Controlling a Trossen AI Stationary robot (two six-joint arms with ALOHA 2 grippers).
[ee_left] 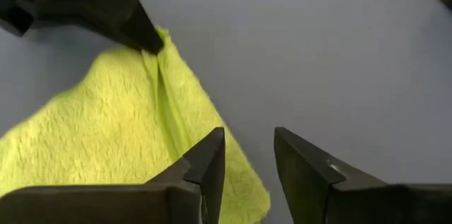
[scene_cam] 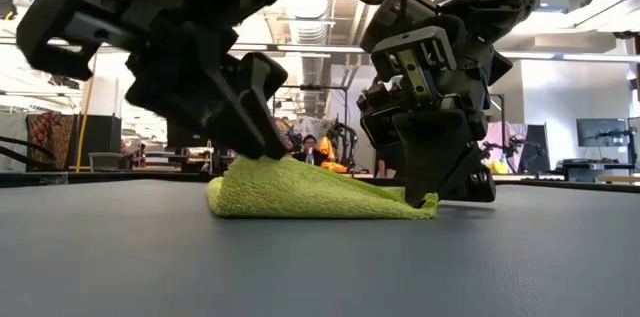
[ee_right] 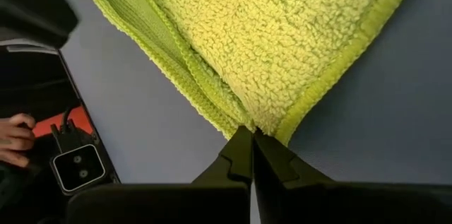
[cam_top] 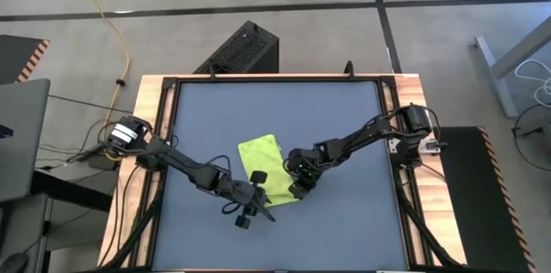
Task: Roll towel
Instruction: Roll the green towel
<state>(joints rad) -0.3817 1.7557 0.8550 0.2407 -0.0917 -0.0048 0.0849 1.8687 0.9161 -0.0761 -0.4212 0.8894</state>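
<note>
The lime yellow-green towel [cam_top: 261,163] lies on the dark tabletop, partly folded, with a low hump at its left in the low view [scene_cam: 300,192]. My right gripper [cam_top: 299,189] is shut on the towel's near right corner. My left gripper [cam_top: 258,208] is open at the towel's near left edge. In the left wrist view [ee_left: 248,157] one of its fingers [ee_left: 205,164] stands over that edge and the other over bare table. Whether it touches the cloth I cannot tell. My right gripper pinches the towel's corner [ee_right: 256,126] between its two shut fingertips; more than one layer seems to meet there. The fingers slant down from the table's right side. The corner [scene_cam: 428,201] sits low at the table and the rest of the towel lies on the tabletop, slack.
The tabletop [cam_top: 344,109] is framed by a wooden rim [cam_top: 159,135]. A black box [cam_top: 245,49] stands beyond the far edge. A person [scene_cam: 310,147] shows in the room behind, and a hand [ee_right: 14,136] shows off the table in the right wrist view.
</note>
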